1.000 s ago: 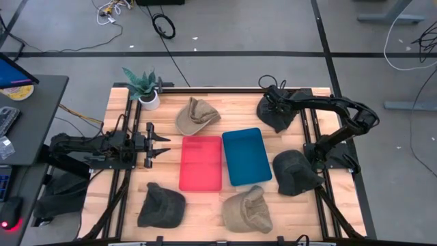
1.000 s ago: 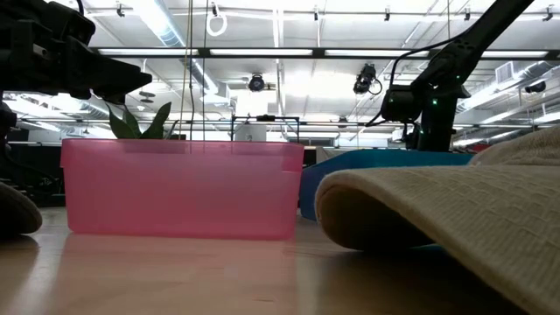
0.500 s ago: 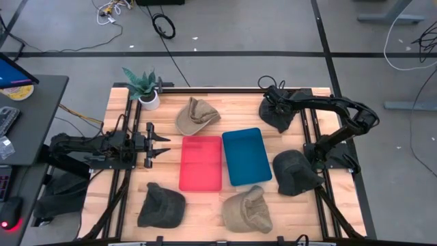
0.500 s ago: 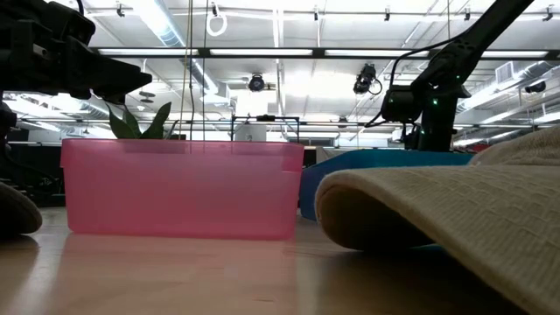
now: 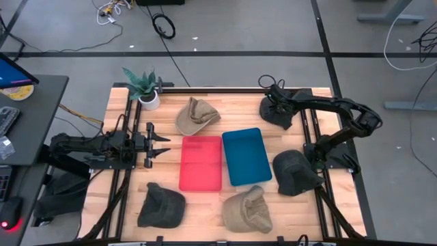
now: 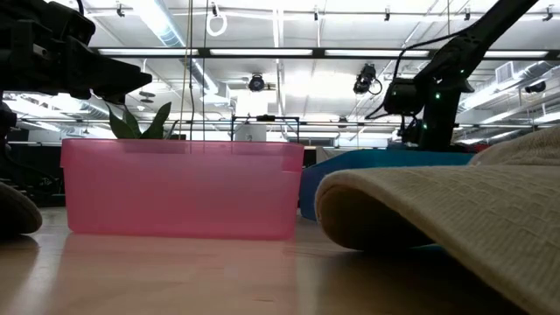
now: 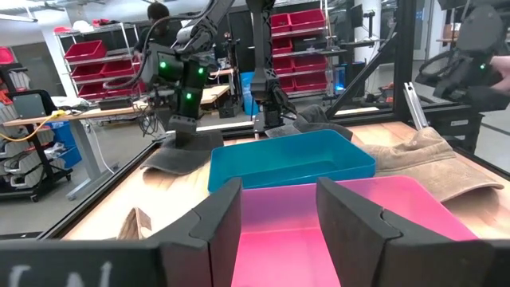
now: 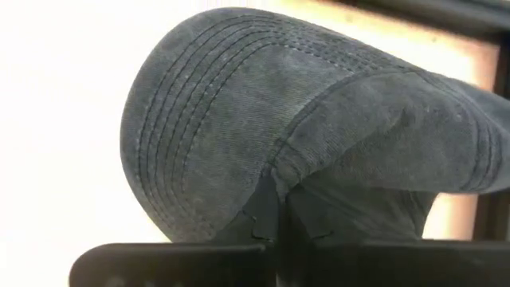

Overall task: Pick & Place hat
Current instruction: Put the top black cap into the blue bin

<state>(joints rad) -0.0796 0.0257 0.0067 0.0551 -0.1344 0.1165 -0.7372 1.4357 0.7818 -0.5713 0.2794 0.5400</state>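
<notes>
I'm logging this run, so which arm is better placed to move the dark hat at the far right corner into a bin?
Right. Its claw is already shut on that dark hat, with the blue bin nearby. The left claw waits open beside the pink bin, far from that hat.

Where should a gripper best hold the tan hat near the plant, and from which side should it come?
Probably the tan hat's raised fabric fold, coming straight from above. It lies crumpled on the table, so a ridge offers something for two fingers to pinch.
</notes>
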